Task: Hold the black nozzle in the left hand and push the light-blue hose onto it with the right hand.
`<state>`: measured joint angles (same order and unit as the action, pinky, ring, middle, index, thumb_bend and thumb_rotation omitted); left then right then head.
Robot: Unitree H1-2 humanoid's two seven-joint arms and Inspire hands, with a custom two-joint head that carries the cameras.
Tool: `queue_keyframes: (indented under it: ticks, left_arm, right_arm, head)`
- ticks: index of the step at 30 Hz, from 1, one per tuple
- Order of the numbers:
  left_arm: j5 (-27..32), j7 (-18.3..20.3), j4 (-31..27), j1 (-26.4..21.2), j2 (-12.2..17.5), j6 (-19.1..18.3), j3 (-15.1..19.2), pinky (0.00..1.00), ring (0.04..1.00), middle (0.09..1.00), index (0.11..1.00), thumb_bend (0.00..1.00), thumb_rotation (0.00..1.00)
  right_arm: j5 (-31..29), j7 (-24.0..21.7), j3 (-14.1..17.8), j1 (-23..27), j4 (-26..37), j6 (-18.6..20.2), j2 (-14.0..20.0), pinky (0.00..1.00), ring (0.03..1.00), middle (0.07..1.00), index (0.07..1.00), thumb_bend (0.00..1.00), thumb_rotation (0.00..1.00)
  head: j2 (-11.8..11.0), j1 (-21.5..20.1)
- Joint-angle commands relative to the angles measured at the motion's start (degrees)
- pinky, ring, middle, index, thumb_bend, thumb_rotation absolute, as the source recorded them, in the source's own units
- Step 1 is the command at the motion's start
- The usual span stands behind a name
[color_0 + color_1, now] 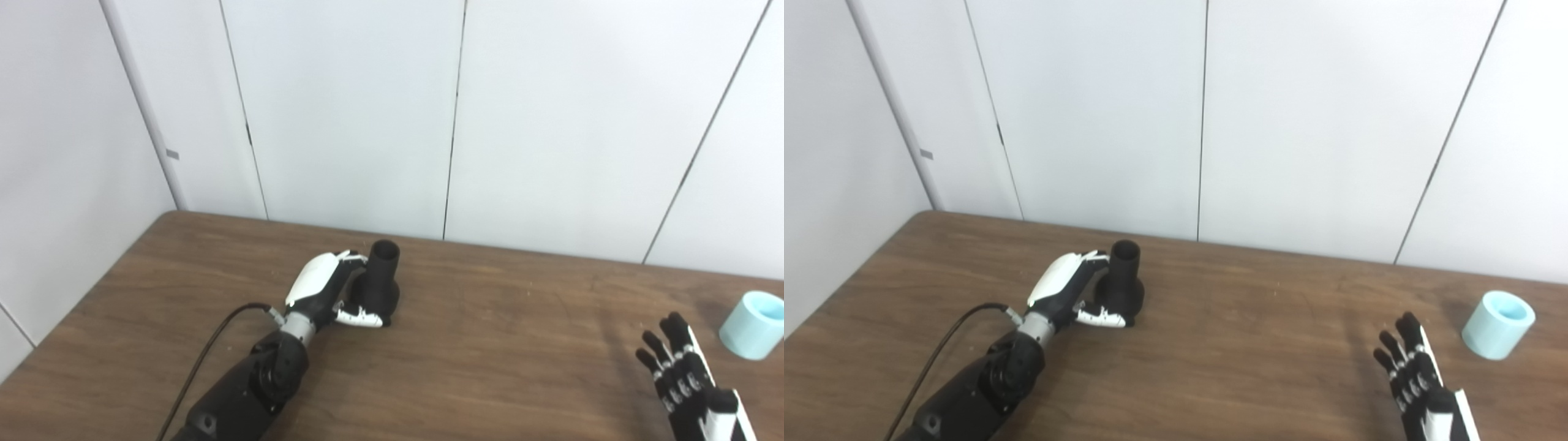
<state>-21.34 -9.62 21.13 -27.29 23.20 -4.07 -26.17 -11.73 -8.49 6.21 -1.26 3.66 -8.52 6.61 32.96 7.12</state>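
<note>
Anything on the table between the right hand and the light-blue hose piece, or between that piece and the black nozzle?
Nothing visible. Bare table lies between the open right hand and the light-blue hose, and between the hose and the black nozzle at the left hand.

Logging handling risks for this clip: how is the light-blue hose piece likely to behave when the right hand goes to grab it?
The light-blue hose is a short, thick-walled open tube standing on end, so it probably keeps its shape rather than flopping. It looks light, so a nudge from the open right hand could slide or tip it. Once on its side, it would likely roll across the table.
</note>
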Motion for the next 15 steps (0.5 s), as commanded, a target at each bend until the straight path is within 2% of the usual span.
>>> queue_keyframes:
  ticks: [1, 6, 10, 15]
  left_arm:
    - [-2.3, 14.6, 1.1, 6.6, -4.5, -2.3, -9.3, 1.00, 0.966, 0.794, 0.478, 0.52, 0.07]
    - [-1.5, 15.6, 2.1, 7.3, -5.9, -0.9, -11.0, 1.00, 0.971, 0.799, 0.478, 0.52, 0.07]
    - [-0.4, 16.0, 2.7, 7.2, -6.0, 0.4, -11.7, 1.00, 0.978, 0.798, 0.478, 0.52, 0.07]
    - [4.7, 16.8, 5.1, 7.5, -6.8, 3.0, -9.8, 1.00, 0.980, 0.797, 0.477, 0.52, 0.07]
  right_arm:
    - [-0.9, 0.1, 0.0, -2.7, -1.1, -0.3, -0.7, 0.92, 0.965, 1.000, 1.000, 0.70, 1.00]
    - [-0.8, 0.4, -0.1, -2.8, -0.5, 0.3, -0.9, 0.92, 0.965, 1.000, 1.000, 0.70, 1.00]
    - [-0.6, 0.6, -0.1, -2.8, -0.1, 0.8, -1.1, 0.93, 0.966, 1.000, 1.000, 0.70, 1.00]
    - [-0.6, 0.8, 0.0, -2.8, 0.5, 1.3, -1.2, 0.93, 0.966, 1.000, 1.000, 0.70, 1.00]
  head:
    - [0.1, 0.0]
    - [0.4, -0.7]
    - [0.5, -0.8]
    - [0.6, -0.9]
